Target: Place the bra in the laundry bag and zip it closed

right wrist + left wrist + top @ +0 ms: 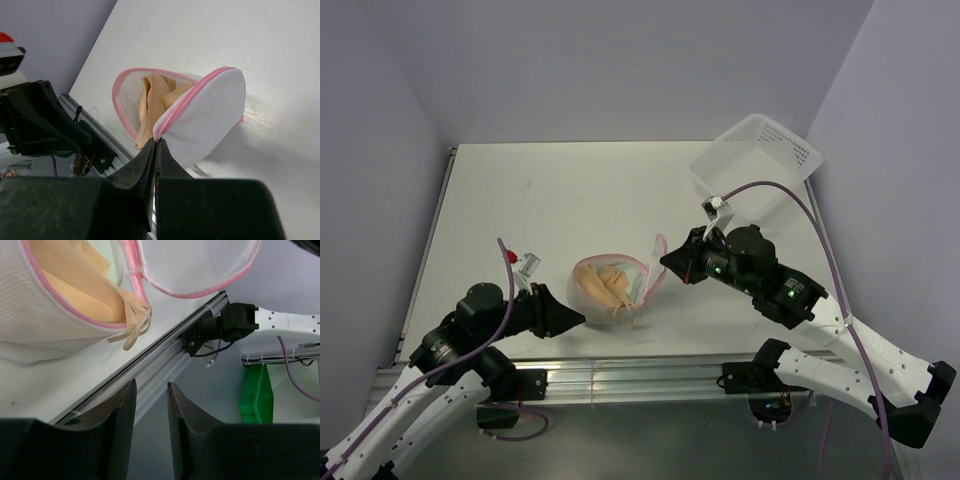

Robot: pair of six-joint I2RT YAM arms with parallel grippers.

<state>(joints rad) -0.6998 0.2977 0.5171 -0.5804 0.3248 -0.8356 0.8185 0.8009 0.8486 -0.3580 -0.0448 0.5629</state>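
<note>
As right gripper (665, 263) pinches laundry bag (613, 286) on white table (570, 190), left gripper (576, 320) gapes.

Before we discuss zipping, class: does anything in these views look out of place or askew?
Yes. The bra's straps spill over the laundry bag's pink rim and hang outside it, so the zip could snag them when the bag is closed.
</note>
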